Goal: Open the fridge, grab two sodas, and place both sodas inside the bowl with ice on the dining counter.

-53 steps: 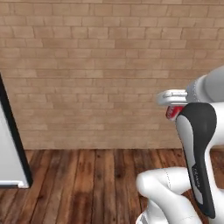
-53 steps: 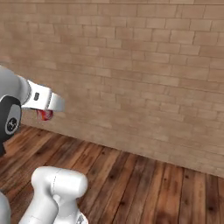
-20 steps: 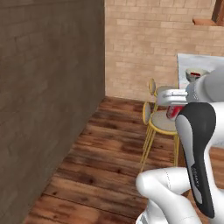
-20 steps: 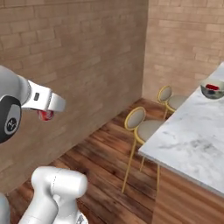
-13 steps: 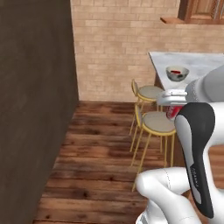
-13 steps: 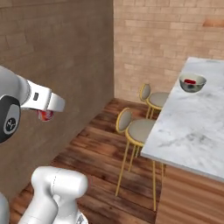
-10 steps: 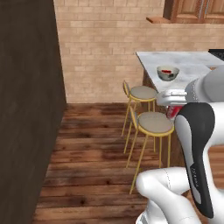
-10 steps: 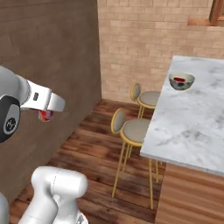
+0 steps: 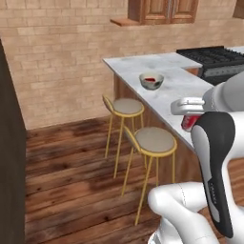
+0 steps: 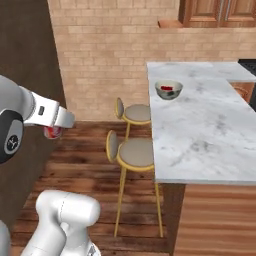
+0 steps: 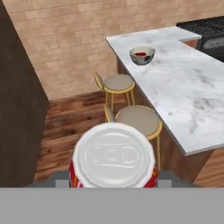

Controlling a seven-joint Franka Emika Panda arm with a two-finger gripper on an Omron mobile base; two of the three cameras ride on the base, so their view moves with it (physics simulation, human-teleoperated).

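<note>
My gripper (image 9: 189,117) is shut on a red soda (image 9: 189,123) with a silver top, held upright at chest height in front of the arm. The same gripper (image 10: 53,129) and soda (image 10: 51,133) hang at the left of the right base view. From the hand view, the soda's silver lid (image 11: 113,155) sits close at the bottom. The bowl with ice (image 9: 151,81) (image 10: 169,90) (image 11: 142,55) stands far ahead on the dining counter (image 9: 143,62) (image 10: 200,120) (image 11: 183,83), with a second red soda (image 10: 170,88) lying in it. The fridge is out of view.
Two yellow-legged round stools (image 9: 153,139) (image 9: 125,106) stand along the counter's near side, between me and the bowl. A black stove (image 9: 209,55) lies beyond the counter's far end. A dark wall (image 11: 17,131) rises at the left. Wood floor (image 9: 71,162) lies open ahead.
The whole picture has swung as the base moved: the counter, stools and bowl now sit nearer and more central. The gripper keeps its hold on the soda, unchanged relative to the arm.
</note>
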